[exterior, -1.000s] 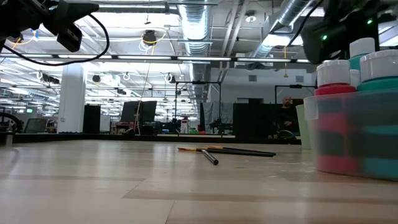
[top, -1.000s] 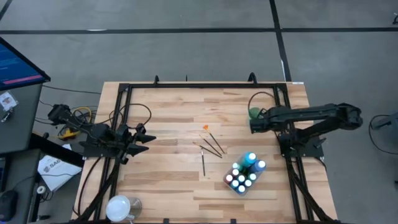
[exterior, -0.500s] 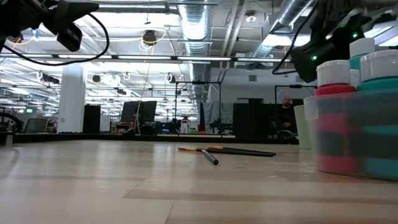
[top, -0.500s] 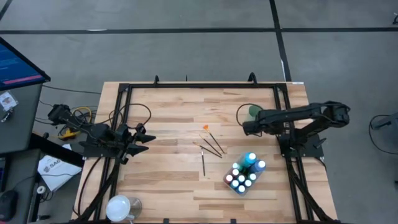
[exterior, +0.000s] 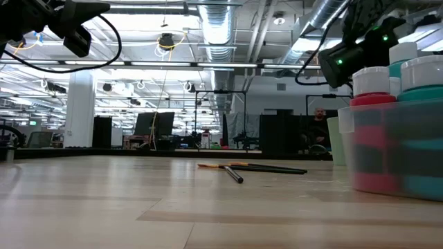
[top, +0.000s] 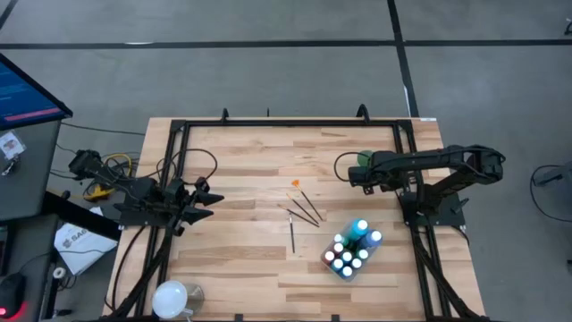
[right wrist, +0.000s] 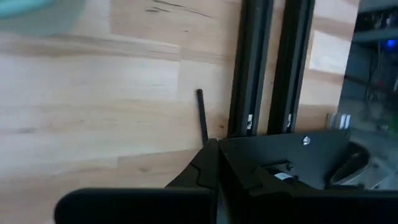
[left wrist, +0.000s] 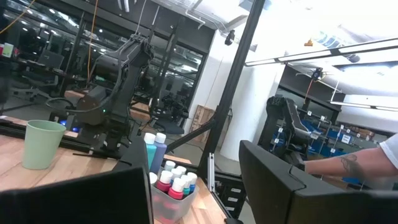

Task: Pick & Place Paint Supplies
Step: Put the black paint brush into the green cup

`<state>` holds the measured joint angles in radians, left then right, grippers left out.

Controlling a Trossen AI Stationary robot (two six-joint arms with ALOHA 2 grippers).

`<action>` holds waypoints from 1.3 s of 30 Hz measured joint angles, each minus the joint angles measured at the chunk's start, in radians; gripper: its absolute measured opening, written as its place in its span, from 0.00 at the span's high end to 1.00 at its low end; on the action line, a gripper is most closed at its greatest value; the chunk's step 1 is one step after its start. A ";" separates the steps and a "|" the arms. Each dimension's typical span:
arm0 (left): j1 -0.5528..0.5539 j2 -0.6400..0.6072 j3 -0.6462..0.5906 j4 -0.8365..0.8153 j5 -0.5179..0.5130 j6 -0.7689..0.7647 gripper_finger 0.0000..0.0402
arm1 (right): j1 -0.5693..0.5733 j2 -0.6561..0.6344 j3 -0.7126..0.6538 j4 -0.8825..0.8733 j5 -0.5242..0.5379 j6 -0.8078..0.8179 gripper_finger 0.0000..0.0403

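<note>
The right pincer (top: 350,175) hangs above the table (top: 241,152) near its right rear part, just beside the pale green cup (top: 365,160), with its two fingers pressed together and nothing between them (its own wrist view shows only bare wood planks, the dark frame rail and a thin dark rod lying by it). Toward the table's middle from there lie the paintbrushes (top: 304,210), several thin dark-handled ones fanned together with an orange tip at the far end, and one more lying apart and straight beside them. Nearer the front right stands the clear plastic tub (top: 349,251), packed with the small paint bottles (left wrist: 175,182), whose caps are all white; two taller bottles rise at one end of the tub. The left pincer (top: 207,202) waits at the left edge of the table, well apart from the brushes and the tub, its fingers (left wrist: 112,196) partly open and holding nothing. A white round thing (top: 171,297) sits at the table's front left corner.
</note>
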<state>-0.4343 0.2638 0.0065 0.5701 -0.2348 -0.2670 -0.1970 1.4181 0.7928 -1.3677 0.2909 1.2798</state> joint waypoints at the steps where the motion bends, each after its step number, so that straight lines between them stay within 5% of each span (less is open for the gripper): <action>1: 0.000 0.000 0.000 0.000 0.000 0.000 0.67 | -0.003 0.000 0.012 -0.005 0.000 -0.043 1.00; 7: 0.000 0.000 0.000 0.000 0.000 0.000 0.67 | -0.019 0.033 0.088 -0.064 -0.003 -0.401 1.00; 13: 0.000 0.000 0.000 0.000 0.000 0.000 0.67 | -0.050 0.093 0.066 -0.122 -0.003 -0.496 1.00; 22: 0.000 0.000 0.000 -0.001 0.000 0.000 0.67 | 0.005 0.173 0.055 -0.087 0.061 -0.510 1.00; 39: 0.000 0.000 0.000 0.000 0.000 0.000 0.67 | 0.099 0.015 0.051 0.013 0.094 -0.451 1.00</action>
<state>-0.4343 0.2638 0.0063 0.5701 -0.2348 -0.2672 -0.0979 1.4332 0.8441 -1.3547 0.3851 0.8293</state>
